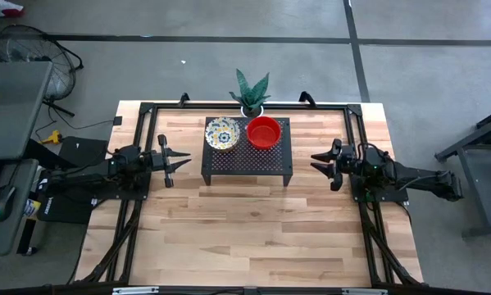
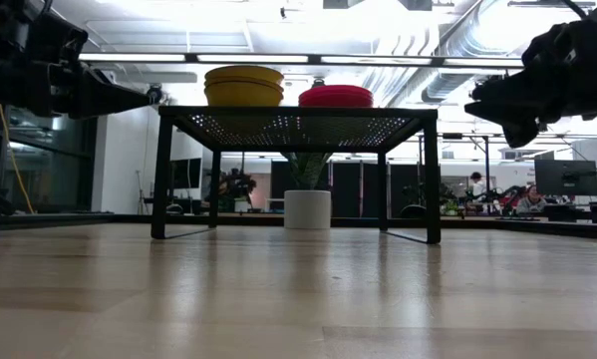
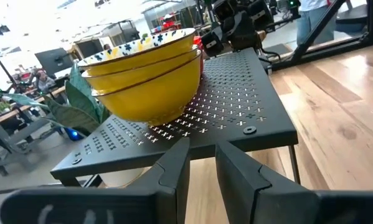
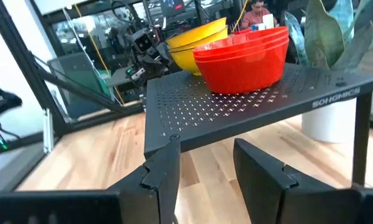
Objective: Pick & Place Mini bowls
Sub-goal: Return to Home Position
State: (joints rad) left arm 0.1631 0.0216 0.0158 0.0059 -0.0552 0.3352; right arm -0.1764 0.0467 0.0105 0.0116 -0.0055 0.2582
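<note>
Two stacks of mini bowls stand on a black perforated stand (image 1: 249,160) at the middle of the table's far half. The cream-yellow patterned stack (image 1: 222,133) (image 3: 146,81) is on its left side. The plain red stack (image 1: 263,132) (image 4: 242,56) is on its right side. My left gripper (image 1: 179,164) (image 3: 202,146) hovers level, left of the stand, pointing at it, open and holding nothing. My right gripper (image 1: 317,162) (image 4: 205,144) hovers level, right of the stand, facing it, open with nothing between its fingers.
A green plant in a white pot (image 1: 252,106) (image 2: 307,209) stands just behind the stand at the table's far edge. Black frame rails (image 1: 147,106) run along the table's far, left and right sides. Bare wooden tabletop (image 1: 245,238) stretches from the stand to the near edge.
</note>
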